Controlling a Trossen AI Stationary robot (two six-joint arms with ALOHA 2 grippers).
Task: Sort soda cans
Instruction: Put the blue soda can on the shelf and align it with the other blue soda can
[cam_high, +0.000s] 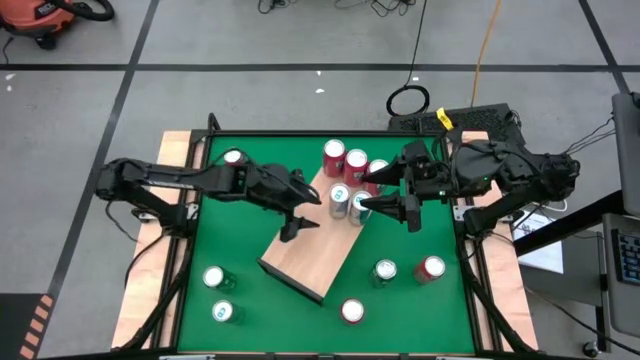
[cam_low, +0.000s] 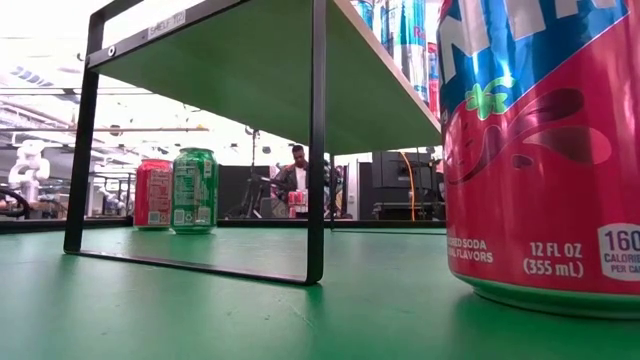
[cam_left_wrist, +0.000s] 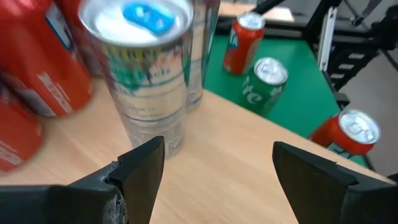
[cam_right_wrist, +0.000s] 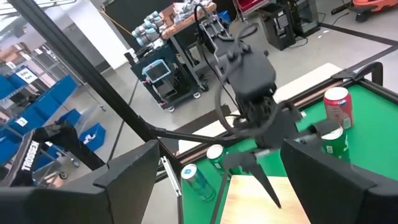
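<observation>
A tilted light wooden board (cam_high: 305, 250) stands raised on a black frame in the table's middle. On its far end stand three red cans (cam_high: 355, 162) and two silver-and-teal cans (cam_high: 339, 198). My left gripper (cam_high: 305, 215) is open over the board, just left of these cans. In its wrist view (cam_left_wrist: 214, 174) a silver-and-teal can with a blue tab (cam_left_wrist: 146, 68) stands on the board just ahead of the fingers, untouched. My right gripper (cam_high: 378, 190) is open above the cans' right side and empty; its wrist view (cam_right_wrist: 230, 186) shows no can between the fingers.
Loose cans stand on the green table: green ones (cam_high: 213, 278) (cam_high: 226, 312) near left, a green (cam_high: 384, 270) and red ones (cam_high: 430, 267) (cam_high: 351, 311) near right, one (cam_high: 233, 158) far left. A red can (cam_low: 540, 150) fills the low view's right. A person (cam_low: 298, 180) sits beyond the table.
</observation>
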